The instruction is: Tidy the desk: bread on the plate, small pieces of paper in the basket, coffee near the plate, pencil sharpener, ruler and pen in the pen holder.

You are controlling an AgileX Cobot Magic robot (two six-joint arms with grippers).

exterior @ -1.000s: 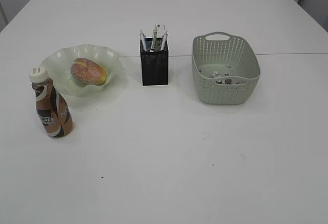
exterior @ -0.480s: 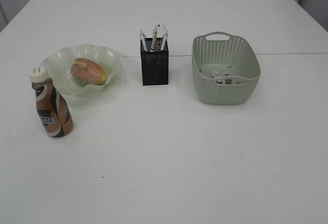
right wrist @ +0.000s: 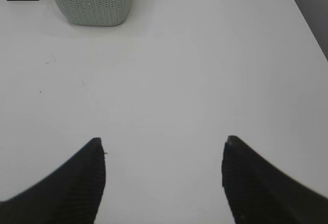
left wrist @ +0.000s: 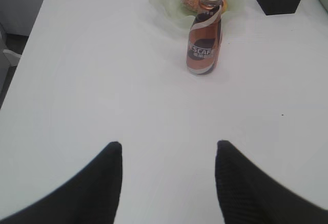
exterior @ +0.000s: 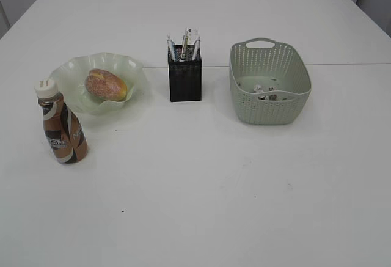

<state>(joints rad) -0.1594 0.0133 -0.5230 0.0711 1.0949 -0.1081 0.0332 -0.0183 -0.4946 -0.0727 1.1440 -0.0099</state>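
At far left the coffee (exterior: 62,126), a curvy swirl-labelled bottle, is seen upright just beside the plate (exterior: 70,71), whose ruffled, glassy green bowl is filled by the speckled golden bread (exterior: 105,85). In the middle, pens are held upright in the black mesh pen holder (exterior: 184,80). To the right, paper scraps are gathered in the perforated sage basket (exterior: 269,105). Nothing loose is spotted on the white bench (exterior: 201,193); the tidying is judged complete. The left hand (left wrist: 168,149) and right hand (right wrist: 164,144) are held wide, empty.

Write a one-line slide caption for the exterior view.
Bread on plate, coffee beside it, pen holder and basket.
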